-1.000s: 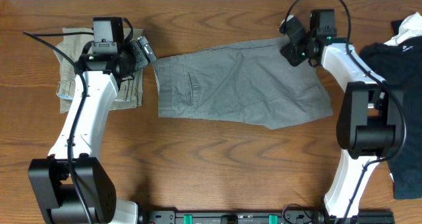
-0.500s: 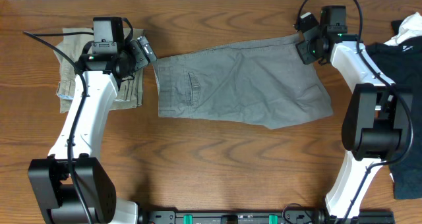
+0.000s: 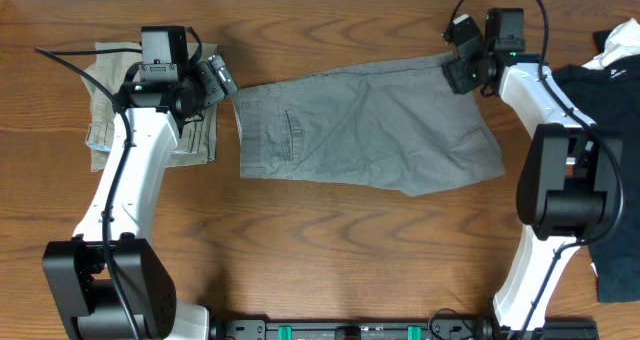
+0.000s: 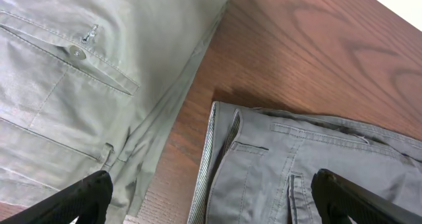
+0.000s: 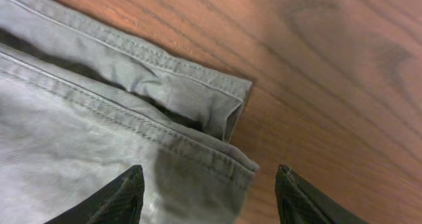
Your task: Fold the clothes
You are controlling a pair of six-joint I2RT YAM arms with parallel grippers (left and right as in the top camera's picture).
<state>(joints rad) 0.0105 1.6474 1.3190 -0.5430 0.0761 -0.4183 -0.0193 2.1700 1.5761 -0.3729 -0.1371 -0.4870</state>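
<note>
Both grippers are released and empty. The right gripper [image 5: 211,197] has moved outward to the hem corner [image 5: 239,163] of the grey shorts [image 3: 370,130], jaws widening; the left gripper [image 4: 214,197] waits at the waistband [image 4: 212,159]. The shorts are already folded in half.

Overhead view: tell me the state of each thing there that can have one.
grey shorts: folded in half, slightly wrinkled
khaki trousers: folded, beside the shorts' waistband
black garment: crumpled, partly out of frame
left gripper: jaws open, empty, above the waistband edge
right gripper: jaws open, empty, above a leg hem corner
</note>
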